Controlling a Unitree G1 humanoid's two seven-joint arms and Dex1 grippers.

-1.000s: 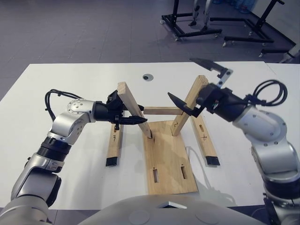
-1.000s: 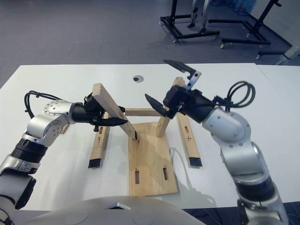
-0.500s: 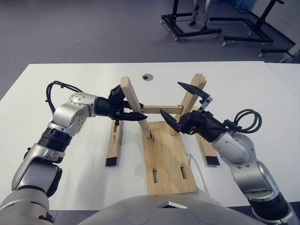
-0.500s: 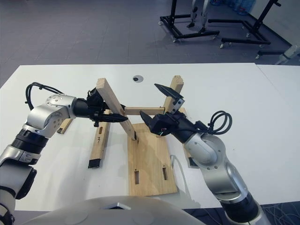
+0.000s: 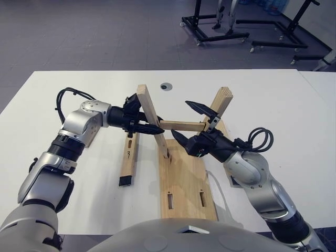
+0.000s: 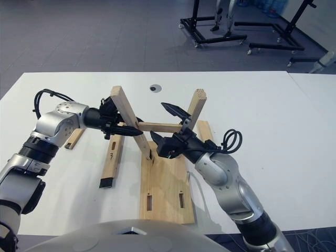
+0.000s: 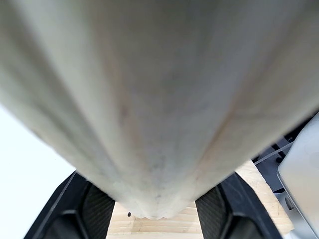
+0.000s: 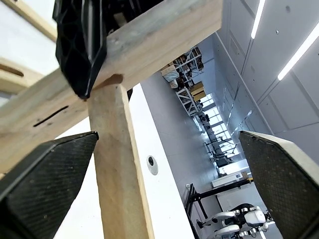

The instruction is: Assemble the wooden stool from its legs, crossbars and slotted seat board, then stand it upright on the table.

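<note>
Left eye view, stool part-built on worktop (image 5: 79, 89).

- Board (image 5: 184, 184): flat, centre toward 6 o'clock, slots up.
- Left leg (image 5: 145, 102): foot in the board's far-left slot, leaning toward 11 o'clock. Left tool (image 5: 148, 127) is pressed onto its flat faces at mid-length.
- Right leg (image 5: 222, 100): leaning toward 1 o'clock from the board's far-right corner.
- Crossbar (image 5: 173, 124): spans the two legs. Right tool (image 5: 190, 125) is spread wide, one finger above and one below the bar; no contact is evident.
- Loose leg (image 5: 128, 160): flat at 9 o'clock of the board. Other loose leg (image 6: 204, 129): at 3 o'clock, partly under the right arm.

Handling, judged: bare wood, stiff and light, not fragile, with dry faces that grip well. The joints look like loose push-fits, so the frame probably racks or tips easily. Best hold is across flat faces close to a joint.

Obscured: the right leg's foot sits behind the right tool. How deeply either crossbar end is seated cannot be told. In the left wrist view the leg blurs out all but the finger bases.
</note>
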